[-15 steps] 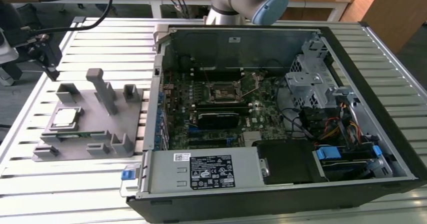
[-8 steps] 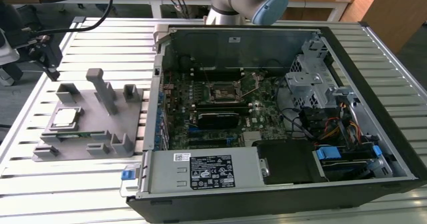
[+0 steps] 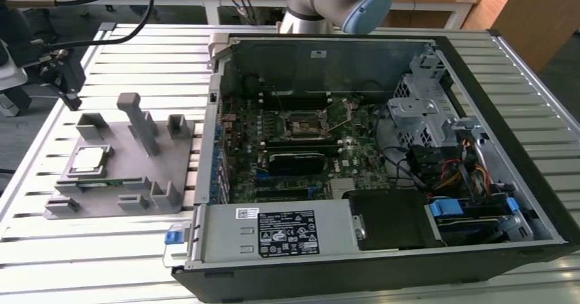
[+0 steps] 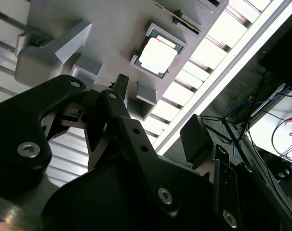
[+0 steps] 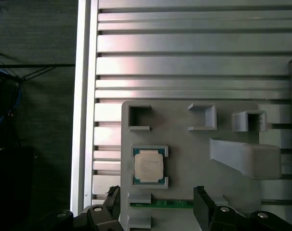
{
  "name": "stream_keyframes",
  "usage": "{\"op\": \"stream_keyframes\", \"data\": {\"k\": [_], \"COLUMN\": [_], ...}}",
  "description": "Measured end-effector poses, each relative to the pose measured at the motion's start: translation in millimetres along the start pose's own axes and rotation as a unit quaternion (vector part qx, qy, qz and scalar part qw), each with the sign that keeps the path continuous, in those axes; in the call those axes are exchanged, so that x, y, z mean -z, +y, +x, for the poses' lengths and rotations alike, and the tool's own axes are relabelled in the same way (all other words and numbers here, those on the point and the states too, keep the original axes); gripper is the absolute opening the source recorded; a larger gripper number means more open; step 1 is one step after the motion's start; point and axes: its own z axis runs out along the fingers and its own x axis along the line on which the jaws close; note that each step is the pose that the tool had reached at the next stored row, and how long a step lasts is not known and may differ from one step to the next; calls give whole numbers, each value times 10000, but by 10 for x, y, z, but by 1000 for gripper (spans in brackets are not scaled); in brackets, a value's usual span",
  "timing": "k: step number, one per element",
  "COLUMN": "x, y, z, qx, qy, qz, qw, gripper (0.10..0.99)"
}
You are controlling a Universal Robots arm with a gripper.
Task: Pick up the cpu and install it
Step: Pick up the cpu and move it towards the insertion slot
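— Gripper status?
— My gripper point(image 5: 156, 195) stood wide open — nothing held.
— Where was the cpu point(image 5: 148, 166)?
— Seated flat in the square recess of the grey fixture point(image 5: 194, 144) on the slotted table point(image 5: 184, 48), clear of my fingers point(image 5: 201, 207).

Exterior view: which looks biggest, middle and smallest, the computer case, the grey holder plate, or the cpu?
1. computer case, clearly largest.
2. grey holder plate beside it.
3. cpu, a small square resting on that plate.

Slatted metal table point(image 3: 91, 263) with a grey parts holder point(image 3: 127, 166) and, beside it, an open computer case point(image 3: 381, 280).
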Motion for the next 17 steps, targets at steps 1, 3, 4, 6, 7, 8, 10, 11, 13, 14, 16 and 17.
{"op": "stream_keyframes", "data": {"k": [1, 3, 4, 6, 7, 8, 10, 11, 13, 14, 16, 17], "x": [-3, -7, -10, -15, -17, -20, -26, -28, -34, -38, -47, -52], "y": [0, -1, -1, -1, -2, -2, -2, -2, -3, -3, -4, -5], "z": [0, 0, -1, -1, -1, -1, -1, -2, -2, -2, -2, -3], "qx": [0, 0, 0, -1, 0, -1, -1, -1, -2, -2, -2, -2], "qy": [1, 3, 4, 6, 7, 9, 11, 15, 20, 23, 24, 24], "qz": [0, 0, 0, 0, 0, 0, -1, 0, 0, -1, -1, -2], "qw": [10000, 10000, 10000, 10000, 10000, 10000, 10000, 10000, 10000, 10000, 10000, 10000], "gripper": [706, 706, 706, 706, 706, 706, 706, 706, 706, 706, 706, 706]}}
